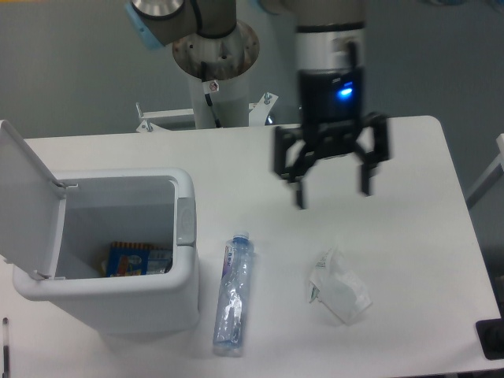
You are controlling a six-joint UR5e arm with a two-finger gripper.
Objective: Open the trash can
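Observation:
The trash can is a boxy white bin at the table's front left. Its flat lid is swung up and back on the left side, so the inside is exposed. A blue and orange packet lies at the bottom. The small grey push tab sits on the bin's right rim. My gripper hangs open above the table, well to the right of the bin, with nothing between its fingers.
A crushed clear plastic bottle with a blue cap lies just right of the bin. A crumpled white wrapper rests below the gripper. The robot's base column stands behind the table. A dark object shows at the right front corner.

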